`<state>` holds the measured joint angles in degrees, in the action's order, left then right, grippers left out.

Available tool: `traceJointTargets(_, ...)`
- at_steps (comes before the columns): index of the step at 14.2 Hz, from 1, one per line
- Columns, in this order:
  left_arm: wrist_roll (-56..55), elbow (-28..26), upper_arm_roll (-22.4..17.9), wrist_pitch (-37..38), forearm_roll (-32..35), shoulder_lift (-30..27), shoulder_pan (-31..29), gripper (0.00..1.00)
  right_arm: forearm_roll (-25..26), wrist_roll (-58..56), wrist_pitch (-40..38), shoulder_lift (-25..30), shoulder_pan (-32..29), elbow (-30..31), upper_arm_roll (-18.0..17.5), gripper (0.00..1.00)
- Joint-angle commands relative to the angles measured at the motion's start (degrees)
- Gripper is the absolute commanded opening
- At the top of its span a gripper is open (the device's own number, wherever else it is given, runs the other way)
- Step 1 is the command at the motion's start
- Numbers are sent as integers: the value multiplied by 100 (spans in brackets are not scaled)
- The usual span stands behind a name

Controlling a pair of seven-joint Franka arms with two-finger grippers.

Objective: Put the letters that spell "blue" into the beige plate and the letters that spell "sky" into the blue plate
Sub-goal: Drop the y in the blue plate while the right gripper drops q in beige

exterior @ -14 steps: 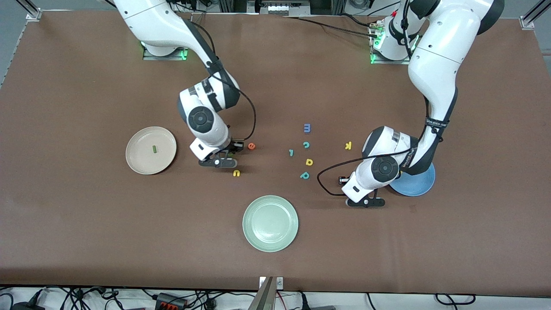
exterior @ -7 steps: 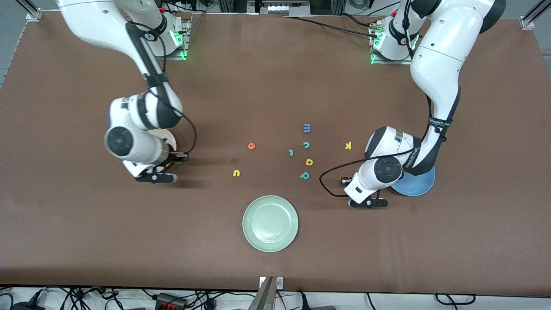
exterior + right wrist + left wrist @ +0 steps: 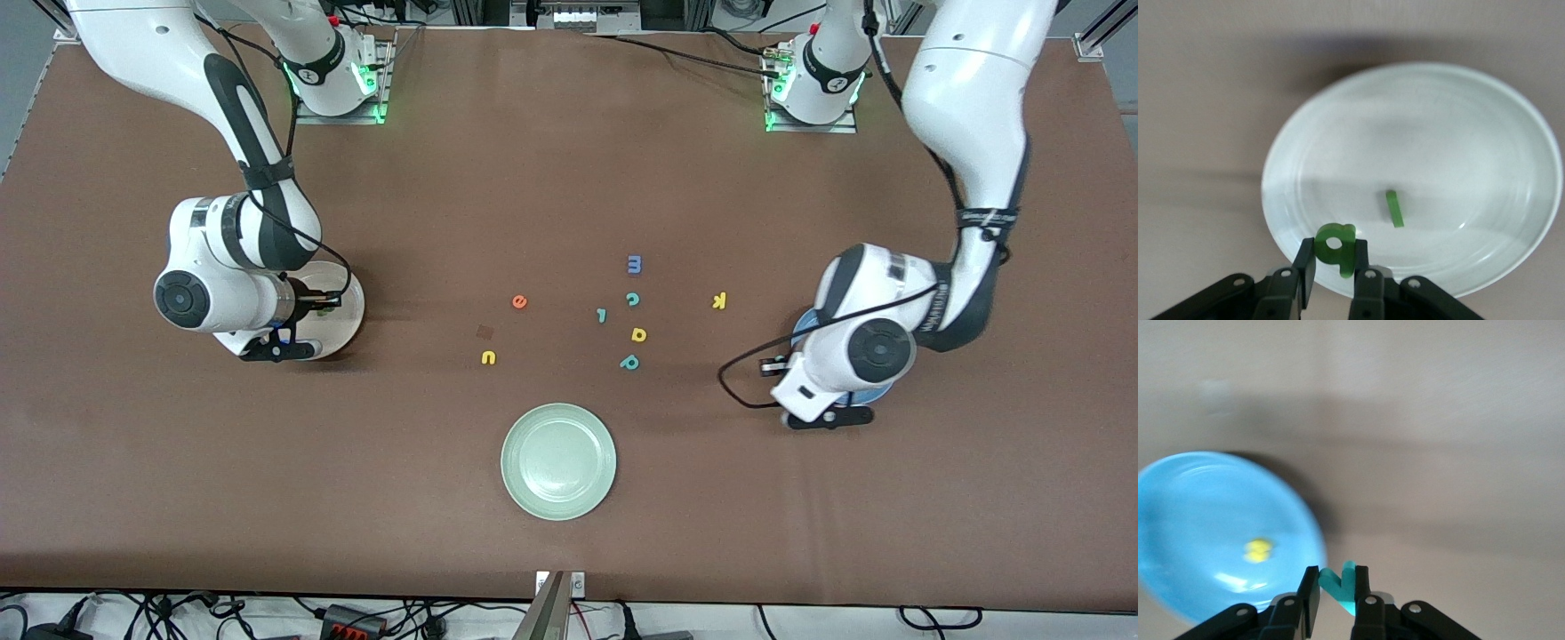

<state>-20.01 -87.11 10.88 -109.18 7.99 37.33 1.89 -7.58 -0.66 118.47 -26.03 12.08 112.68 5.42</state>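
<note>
At frame left, the right gripper [image 3: 1333, 263] is pinching the green "b" [image 3: 1336, 245] over the beige plate [image 3: 1458, 120]; at frame right, the left gripper [image 3: 1336, 590] is pinching the teal "y" [image 3: 1340, 583] beside the blue plate [image 3: 1198, 500].

Green b [image 3: 1335, 245] pinched in right claw [image 3: 1333, 270] over beige plate [image 3: 1485, 120] w/ dark green l [image 3: 1393, 208] inside; teal y [image 3: 1339, 585] in left claw [image 3: 1336, 597] by blue plate [image 3: 1178, 520] holding yellow s [image 3: 1258, 551]; orange e [image 3: 519, 302], yellow u [image 3: 488, 357], yellow k [image 3: 720, 300] flat on tabletop [image 3: 569, 178].

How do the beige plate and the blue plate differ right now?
The beige plate holds a dark green letter; the blue plate holds a yellow one. The right gripper carries a green letter over the beige plate; the left gripper carries a teal letter beside the blue plate. Both are round and shallow.
</note>
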Motion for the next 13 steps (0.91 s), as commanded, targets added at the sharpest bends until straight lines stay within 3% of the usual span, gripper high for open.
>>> traceJointTargets(1, 585, -236, 45, 186, 80, -42, -469, 14, 38, -83, 298, 54, -66, 298, -85, 18)
traceJointTargets(3, 770, -517, 72, 352, 80, -59, -663, 12, 38, -144, 588, -25, -74, 421, -85, 20)
traceJointTargets(4, 840, -614, 72, 362, 80, -33, -768, 12, 29, -171, 624, -34, -101, 431, -85, 34)
traceJointTargets(5, 911, -728, 72, 353, 80, -24, -900, 12, 20, -93, 607, -25, -136, 413, -85, 90)
traceJointTargets(6, 998, -851, 81, 318, 80, -33, -919, 12, 20, -66, 555, 27, -153, 370, -85, 100)
traceJointTargets(10, 1403, -1404, 81, -366, 80, -33, -1208, 12, 20, 135, -138, 291, -14, -191, -138, 100)
traceJointTargets(11, 1447, -1458, 81, -420, 80, -33, -1252, 21, -32, 162, -236, 265, 100, -359, -138, 100)
traceJointTargets(13, 1386, -1397, 98, -394, 71, -76, -1244, 70, -68, 189, -185, 238, 521, -605, -129, 100)
